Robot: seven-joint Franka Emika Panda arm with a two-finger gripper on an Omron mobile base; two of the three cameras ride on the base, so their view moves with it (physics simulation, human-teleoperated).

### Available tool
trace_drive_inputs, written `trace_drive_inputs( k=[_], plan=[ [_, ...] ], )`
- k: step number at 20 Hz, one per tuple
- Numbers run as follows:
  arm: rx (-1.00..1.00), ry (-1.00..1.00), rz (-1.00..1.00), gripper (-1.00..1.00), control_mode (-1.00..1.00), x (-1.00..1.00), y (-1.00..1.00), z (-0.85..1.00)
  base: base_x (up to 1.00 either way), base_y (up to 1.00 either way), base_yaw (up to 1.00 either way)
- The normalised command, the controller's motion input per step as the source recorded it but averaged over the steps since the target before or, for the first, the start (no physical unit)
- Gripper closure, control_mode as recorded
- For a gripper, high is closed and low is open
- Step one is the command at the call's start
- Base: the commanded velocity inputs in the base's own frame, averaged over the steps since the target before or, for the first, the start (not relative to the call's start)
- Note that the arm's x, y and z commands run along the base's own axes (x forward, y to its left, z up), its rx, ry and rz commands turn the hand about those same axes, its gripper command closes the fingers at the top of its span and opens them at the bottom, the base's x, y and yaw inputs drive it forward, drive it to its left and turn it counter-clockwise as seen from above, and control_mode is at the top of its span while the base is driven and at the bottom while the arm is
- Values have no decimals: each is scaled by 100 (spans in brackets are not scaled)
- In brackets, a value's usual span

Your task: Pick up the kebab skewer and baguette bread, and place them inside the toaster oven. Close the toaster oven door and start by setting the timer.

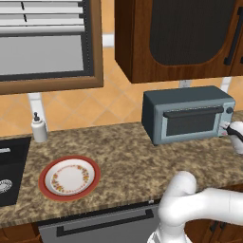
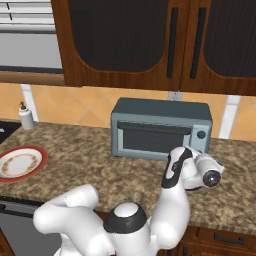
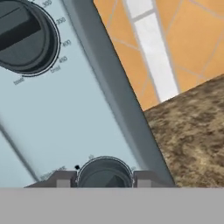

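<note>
One soap dispenser stands at the far left of the speckled stone counter, beside the dark sink. Next along, near the counter's front edge, lies a red-rimmed plate with a patterned white middle. Further right, against the orange tiled wall, sits the toaster oven, blue-grey and boxy, below the dark wooden wall cabinets. Its toaster oven door is shut, the dark handle bar running along the top of the glass window. To the right of the door are the knobs: an upper knob ringed with temperature marks, and a lower knob on the same pale panel. The gripper is at the oven's right side, and in the hand view its two dark fingertips sit on either side of the lower knob, closed in against it so that the knob is clasped between them. The kebab skewer and baguette bread cannot be made out through the dark glass from here. The white arm reaches up from the counter's front edge towards the oven's right end.
</note>
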Motion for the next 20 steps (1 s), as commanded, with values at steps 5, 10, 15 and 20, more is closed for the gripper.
trace_drive_inputs(
  k=[5,10,15,20],
  plan=[
    [23,0,0,100,-100,1,0,-25,0,0,0],
    [25,0,0,100,-100,1,0,-26,0,0,0],
    [26,0,0,100,-100,0,0,-33,0,0,0],
    [27,0,0,100,-100,0,0,-33,0,0,0]
  ],
)
